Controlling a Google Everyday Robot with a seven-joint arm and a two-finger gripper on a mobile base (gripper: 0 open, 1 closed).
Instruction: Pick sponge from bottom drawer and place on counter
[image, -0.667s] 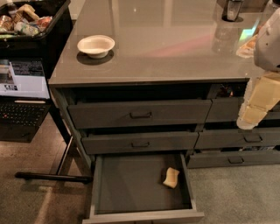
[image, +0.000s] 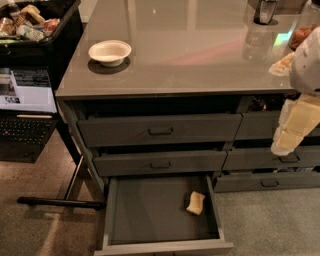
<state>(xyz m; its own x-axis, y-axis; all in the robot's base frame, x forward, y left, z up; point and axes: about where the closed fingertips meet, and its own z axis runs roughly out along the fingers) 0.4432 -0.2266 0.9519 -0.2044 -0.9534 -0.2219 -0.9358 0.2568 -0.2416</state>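
Observation:
The sponge (image: 195, 203) is a small pale yellow block lying on the floor of the open bottom drawer (image: 145, 212), near its right wall. The drawer is pulled out from the left stack under the glossy grey counter (image: 190, 55). My gripper (image: 289, 134) hangs at the far right, in front of the right drawer stack, well above and to the right of the sponge. Its cream fingers point down and hold nothing.
A white bowl (image: 110, 52) stands on the counter's left part. A metal cup (image: 265, 11) and a clear jar of reddish-brown food stand at the back right. A black bin of snacks (image: 30, 25) and a laptop (image: 25, 107) are on the left.
The gripper has shifted slightly; the sponge and the drawer have not moved.

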